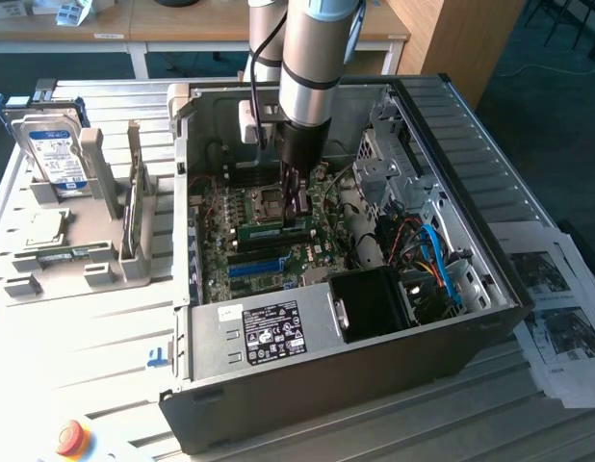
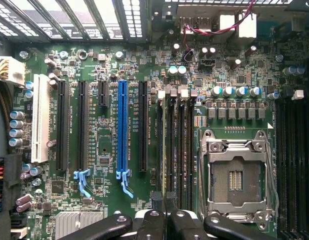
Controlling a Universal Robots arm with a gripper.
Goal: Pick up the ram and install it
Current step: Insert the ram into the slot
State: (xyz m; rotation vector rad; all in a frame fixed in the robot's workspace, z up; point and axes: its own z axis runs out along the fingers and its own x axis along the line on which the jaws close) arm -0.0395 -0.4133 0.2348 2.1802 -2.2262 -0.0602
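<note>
Closest to the wrist camera were the black finger links of the hand [image 2: 166,202], drawn almost fully together, with only a slim dark piece between the tips. Beyond them lay the green motherboard [image 2: 107,135]. It carried an empty CPU socket [image 2: 237,177] under a metal frame and a blue expansion slot [image 2: 122,125], with a bank of black memory slots [image 2: 179,145] between the two. A white slot [image 2: 40,117] sat well apart from the socket. The stick's edge could not be told from the slots in this view.

Exterior view: the arm [image 1: 307,58] reached straight down into the open PC case [image 1: 471,144], which lay on its side on the slatted white worktop [image 1: 86,356]. The ram [image 1: 273,231], a long green stick, stood on edge on the board just beside the socket, on the side toward the blue slot. The hand was pinched on its top edge, near the end toward the exterior view's right. Whether the stick was fully seated could not be told.

On the exterior view's left, a grey fixture [image 1: 95,265] held a hard drive [image 1: 52,159] upright and a square silver processor chip [image 1: 42,229] lying flat. A red button [image 1: 71,438] sat at the near edge. Printed sheets [image 1: 557,318] lay on the exterior view's right.
</note>
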